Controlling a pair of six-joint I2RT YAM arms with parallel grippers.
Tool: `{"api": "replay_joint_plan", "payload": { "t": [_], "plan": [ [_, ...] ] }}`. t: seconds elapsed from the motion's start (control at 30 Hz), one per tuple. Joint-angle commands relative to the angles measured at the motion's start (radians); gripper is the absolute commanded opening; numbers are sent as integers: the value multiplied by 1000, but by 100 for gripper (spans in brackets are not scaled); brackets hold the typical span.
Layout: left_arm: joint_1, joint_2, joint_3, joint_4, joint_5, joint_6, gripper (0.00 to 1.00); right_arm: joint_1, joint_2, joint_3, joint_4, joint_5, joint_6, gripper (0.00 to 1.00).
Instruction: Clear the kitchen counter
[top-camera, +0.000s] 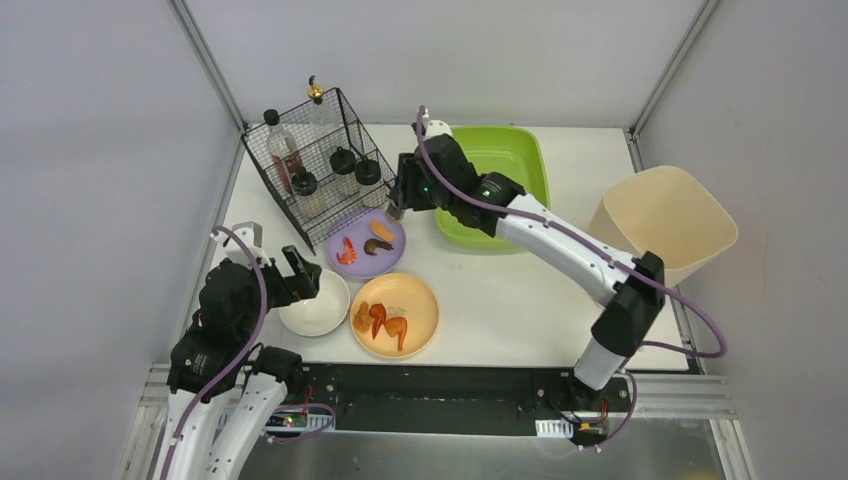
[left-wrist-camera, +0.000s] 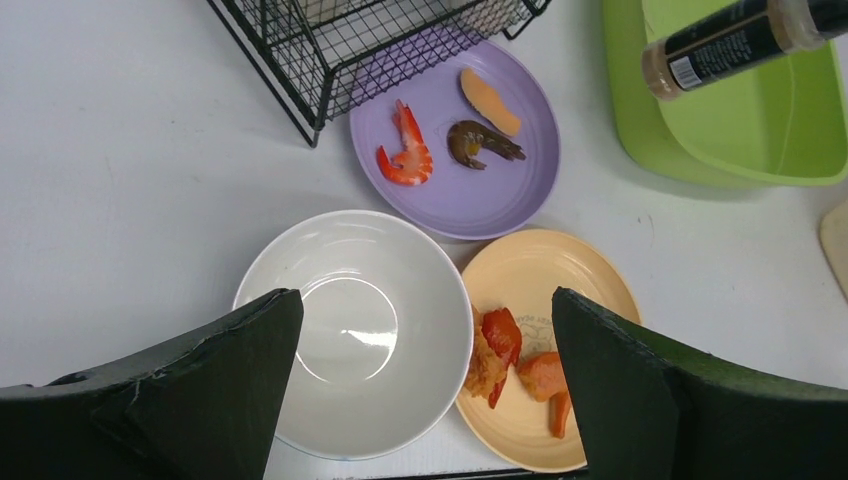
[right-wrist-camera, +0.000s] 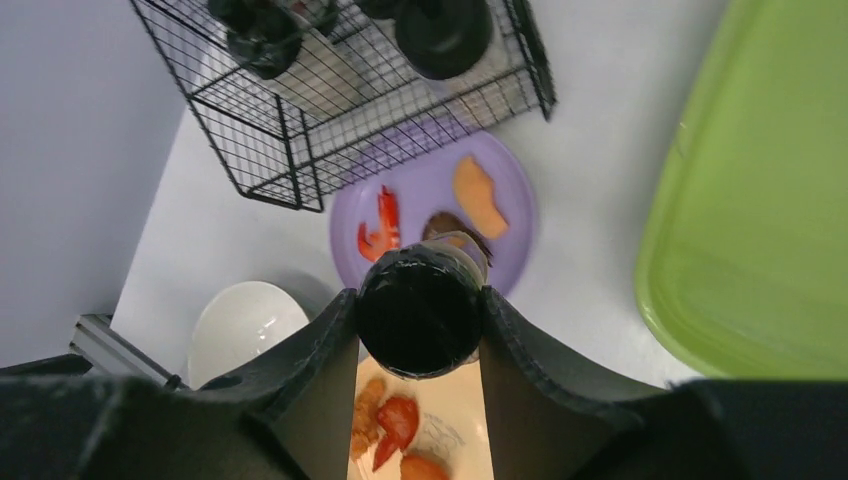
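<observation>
the left tool (left-wrist-camera: 425, 305) hangs spread wide over a white bowl (left-wrist-camera: 300, 232) as the right tool (top-camera: 398, 204) pinches a black-capped spice bottle (left-wrist-camera: 735, 40) above a purple plate (left-wrist-camera: 500, 200), beside a wire rack (top-camera: 310, 170). the white desk (top-camera: 520, 300) lies beneath both arms.

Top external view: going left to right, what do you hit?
White bowl → orange plate → green tray → beige bin. Wire rack and purple plate left out: they overlap the bowl and orange plate sideways.
</observation>
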Motion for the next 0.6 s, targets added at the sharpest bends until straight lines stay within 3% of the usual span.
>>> {"api": "replay_joint_plan", "payload": {
  "t": [0.0, 0.23, 0.57],
  "plan": [
    [12, -41, 9, 5, -78, -14, 100, 5, 102, 177, 99, -107, -74, 0],
    [18, -27, 11, 4, -72, -12, 100, 6, 292, 407, 131, -151, -111, 0],
    [39, -13, 11, 5, -43, -8, 100, 10, 508, 590, 198, -111, -140, 0]
  ]
}}
